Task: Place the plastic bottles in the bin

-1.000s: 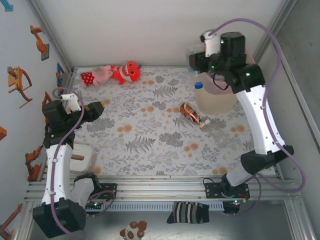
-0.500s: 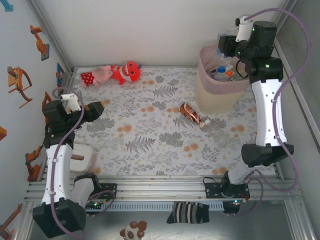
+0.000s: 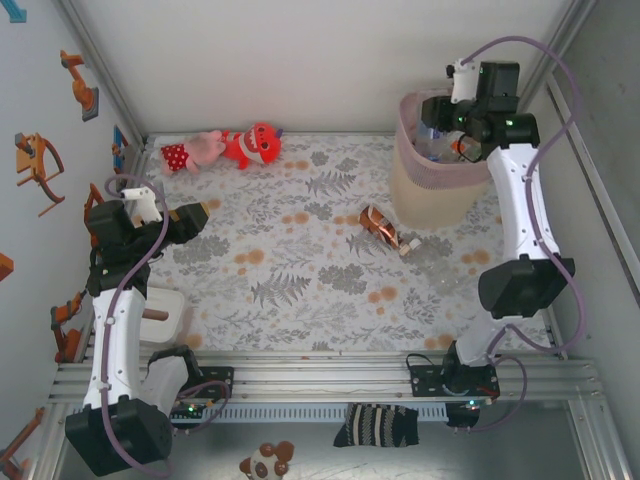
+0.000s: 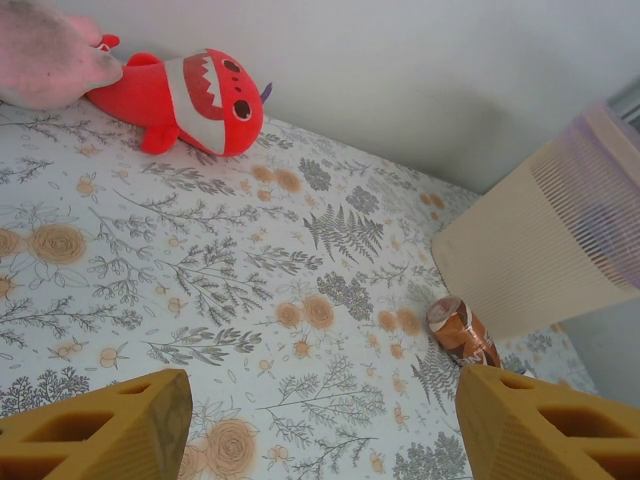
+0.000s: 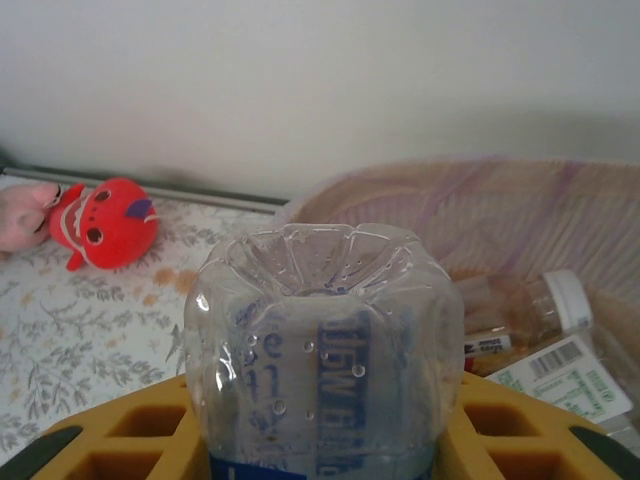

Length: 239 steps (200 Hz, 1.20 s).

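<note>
1. Right jaws: closed narrow on a clear bottle [image 5: 322, 350], one yellow finger [image 5: 130, 440] at each side of it.
2. Clear bottle: blue print on its wall, dimpled base turned to the wrist camera. It is held over the mouth of the bin [image 3: 430, 195].
3. Bin: pink mesh rim over a cream body, upright at the far right of the counter [image 3: 300, 270]. Inside it, just beyond the held bottle, lies a capped bottle [image 5: 530, 310] with a white cap, beside a barcode label; what carries the label cannot be told.
4. Left jaws: wide, nothing between them, raised well over the counter's left side and well apart from every bottle.
5. Brown bottle [image 3: 382, 229]: lying on the counter just beside the bin's foot, on its left. In the left wrist view it lies ahead, nearer the right-hand finger.
6. Red plush [image 3: 255, 145] and pink plush [image 3: 195, 150]: side by side at the far left, against the back wall.
</note>
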Available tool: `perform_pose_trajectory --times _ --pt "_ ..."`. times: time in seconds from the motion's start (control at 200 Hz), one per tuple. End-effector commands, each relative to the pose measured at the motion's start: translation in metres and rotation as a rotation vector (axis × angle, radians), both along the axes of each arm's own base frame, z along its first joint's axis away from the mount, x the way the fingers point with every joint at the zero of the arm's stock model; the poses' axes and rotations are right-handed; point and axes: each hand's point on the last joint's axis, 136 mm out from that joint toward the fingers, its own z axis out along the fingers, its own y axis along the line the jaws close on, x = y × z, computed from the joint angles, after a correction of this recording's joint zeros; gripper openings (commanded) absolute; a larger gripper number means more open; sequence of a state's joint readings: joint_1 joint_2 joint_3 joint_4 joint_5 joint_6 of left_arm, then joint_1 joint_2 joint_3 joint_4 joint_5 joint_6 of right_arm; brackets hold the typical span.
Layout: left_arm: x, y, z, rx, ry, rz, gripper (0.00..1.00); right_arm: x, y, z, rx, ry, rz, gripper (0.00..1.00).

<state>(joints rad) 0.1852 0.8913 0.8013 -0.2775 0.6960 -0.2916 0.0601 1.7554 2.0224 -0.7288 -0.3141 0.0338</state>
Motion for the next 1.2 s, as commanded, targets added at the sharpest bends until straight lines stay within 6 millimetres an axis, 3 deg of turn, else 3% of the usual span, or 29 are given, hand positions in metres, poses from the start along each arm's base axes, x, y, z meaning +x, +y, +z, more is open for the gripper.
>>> perform_pose_trajectory --times 0.0,0.466,0.706,0.861,0.961,1.192 --pt "-0.001 0.0 0.007 0.004 -0.028 -0.009 0.7 0.001 0.003 -0.032 0.013 0.085 0.035 0.4" --pt "0.0 0.0 0.005 -0.002 -0.018 -0.012 0.7 0.003 -0.002 -0.152 -0.066 0.406 0.065 0.38" --pt "0.0 0.0 0.005 -0.002 -0.014 -0.013 0.7 0.015 -0.001 -0.185 -0.07 0.478 0.063 0.38" --pt "0.0 0.0 0.005 0.001 -0.014 -0.011 0.7 0.026 0.0 -0.189 -0.051 0.484 0.055 0.44" --pt "0.0 0.0 0.004 -0.001 -0.013 -0.011 0.7 0.028 0.005 -0.178 -0.04 0.471 0.063 0.47" --pt "0.0 -0.001 0.005 -0.005 -0.014 -0.016 0.7 0.02 0.011 -0.108 0.004 0.333 0.059 0.61"
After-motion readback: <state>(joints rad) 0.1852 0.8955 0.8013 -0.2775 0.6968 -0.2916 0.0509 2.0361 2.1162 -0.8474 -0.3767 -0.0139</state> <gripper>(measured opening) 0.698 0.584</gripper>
